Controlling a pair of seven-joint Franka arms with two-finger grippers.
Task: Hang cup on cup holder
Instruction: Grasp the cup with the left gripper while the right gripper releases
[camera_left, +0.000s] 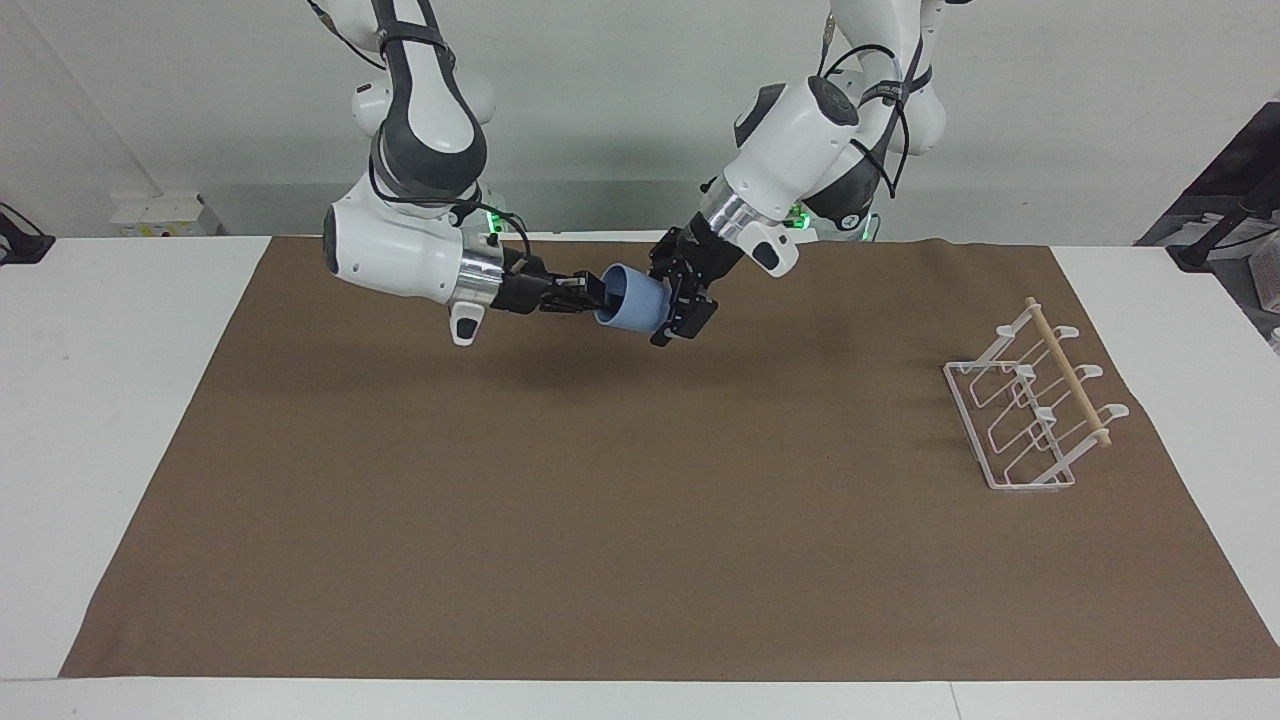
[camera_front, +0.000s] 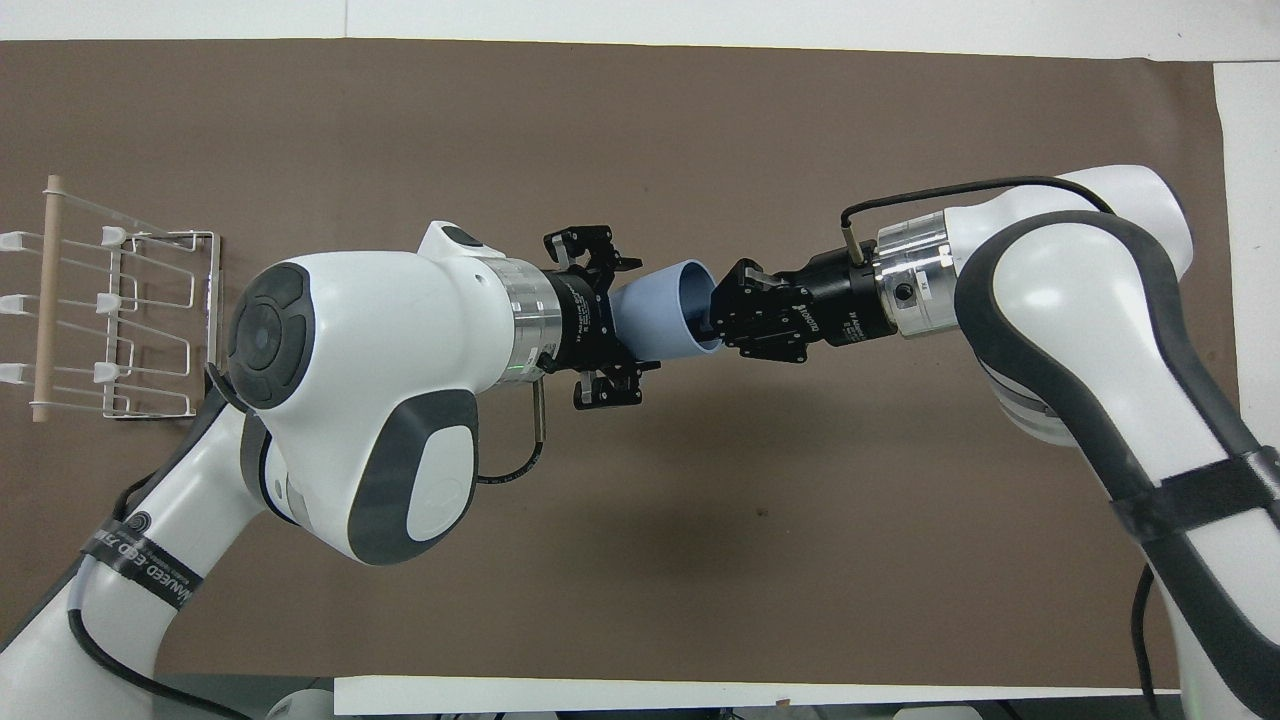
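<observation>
Right end effector (camera_left: 596, 291) (camera_front: 716, 318): clamped on the rim of the cup (camera_left: 630, 302) (camera_front: 661, 318), one finger inside the mouth, one outside. It holds the cup in the air on its side, mouth toward the right arm, narrow base toward the left arm. Facing view: upper centre of frame, over the brown mat (camera_left: 600, 520) (camera_front: 640, 140). Overhead view: dead centre of frame.

Left end effector (camera_left: 676, 303) (camera_front: 618, 318): fingers apart, straddling the cup's base end. One fingertip shows above the cup and one below it in the overhead view. Can't tell whether the pads touch the cup wall.

Both arms meet at the cup: right arm from the upper left of the facing view, left arm from the upper right.

Cup holder (camera_left: 1030, 410) (camera_front: 110, 315): stands on the mat at the left arm's end of the desk (camera_left: 120, 400), well apart from the cup. Right of frame in the facing view, left edge of frame in the overhead view. White wire base, slanted prongs, wooden dowel across the top. No cup on it.
</observation>
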